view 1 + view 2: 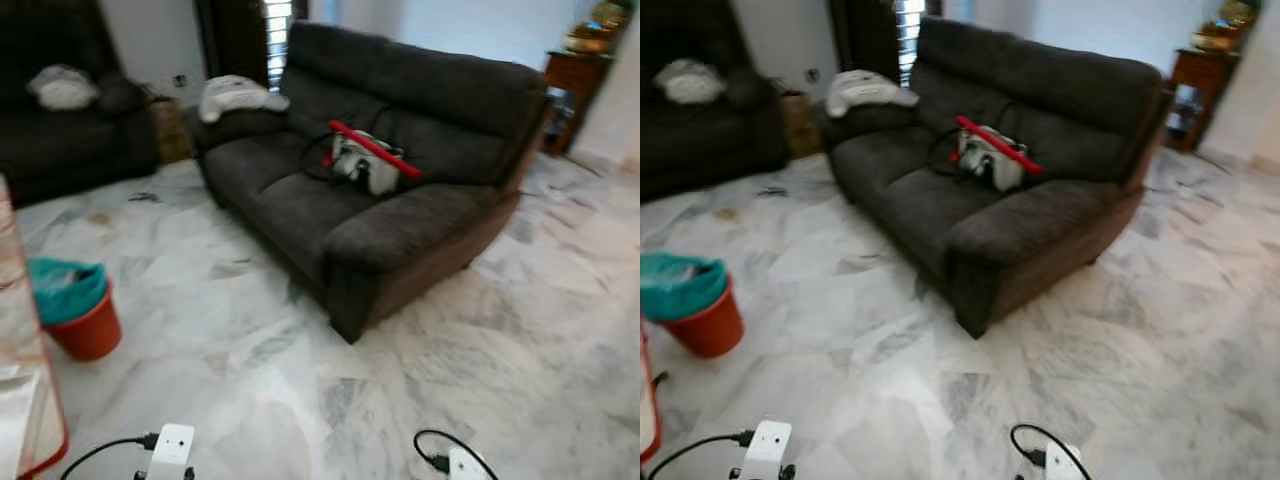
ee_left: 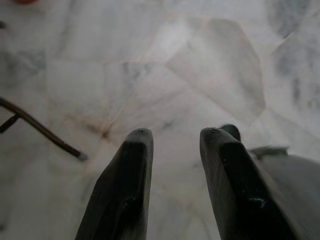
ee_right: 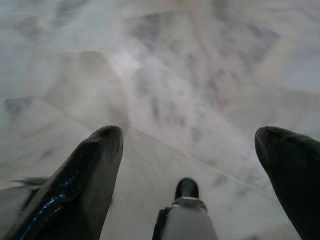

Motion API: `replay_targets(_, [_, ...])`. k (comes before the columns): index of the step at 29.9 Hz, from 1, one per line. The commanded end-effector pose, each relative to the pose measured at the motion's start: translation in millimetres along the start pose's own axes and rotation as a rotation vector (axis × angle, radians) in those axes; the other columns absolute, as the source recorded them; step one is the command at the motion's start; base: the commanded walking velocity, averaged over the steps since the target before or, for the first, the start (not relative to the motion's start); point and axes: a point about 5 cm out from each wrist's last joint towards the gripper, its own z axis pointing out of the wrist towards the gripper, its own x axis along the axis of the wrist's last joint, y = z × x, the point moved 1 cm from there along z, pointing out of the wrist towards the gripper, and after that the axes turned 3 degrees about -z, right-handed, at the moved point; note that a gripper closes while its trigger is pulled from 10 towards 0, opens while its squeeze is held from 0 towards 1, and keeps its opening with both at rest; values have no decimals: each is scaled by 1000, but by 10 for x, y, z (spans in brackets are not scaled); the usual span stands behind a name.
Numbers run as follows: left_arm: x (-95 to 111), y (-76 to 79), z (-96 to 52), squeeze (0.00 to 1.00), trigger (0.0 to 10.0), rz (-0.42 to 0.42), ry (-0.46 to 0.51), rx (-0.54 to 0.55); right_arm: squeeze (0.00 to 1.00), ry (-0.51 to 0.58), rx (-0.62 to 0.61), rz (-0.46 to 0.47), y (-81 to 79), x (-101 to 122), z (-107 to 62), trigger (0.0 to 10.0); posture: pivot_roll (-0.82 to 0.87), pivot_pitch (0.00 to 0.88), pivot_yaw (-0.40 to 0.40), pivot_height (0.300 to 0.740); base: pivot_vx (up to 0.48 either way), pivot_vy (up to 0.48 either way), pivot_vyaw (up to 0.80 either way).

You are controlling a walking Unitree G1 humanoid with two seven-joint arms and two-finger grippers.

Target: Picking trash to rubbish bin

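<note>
A dark grey sofa stands on a marble floor, a red-and-white bag on its seat, white cloth on one arm; wooden cabinet behind.

So the sofa sits ahead in the middle of the floor, with a bag on its seat and a cloth on its far armrest. Another sofa is off to the left. The rubbish bin stands near left, and a wooden cabinet stands far right behind the sofa.
</note>
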Motion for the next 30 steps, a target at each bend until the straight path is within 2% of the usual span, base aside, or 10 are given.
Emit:
replay_targets(1, [-2,42,4,0,10000,-1,-6,-10,0,-8,-15,-13,65,-12,-6,10000,83,0,-28,740,0,0,800])
replay_targets(10, [-18,56,2,0,10000,-2,-14,-16,0,-20,-5,-48,37,-34,-7,10000,83,0,-28,740,0,0,800])
replay_targets(24, [-21,60,1,0,10000,15,-12,-18,0,-17,1,-39,24,-38,-7,10000,96,0,-31,740,0,0,790])
replay_targets(25, [-13,65,2,0,10000,22,-7,-18,0,-15,1,-11,15,-37,-7,10000,96,0,-31,740,0,0,0])
replay_targets(30, [33,54,7,0,10000,20,15,-9,0,7,2,4,8,0,-3,10000,96,0,-31,740,0,0,0])
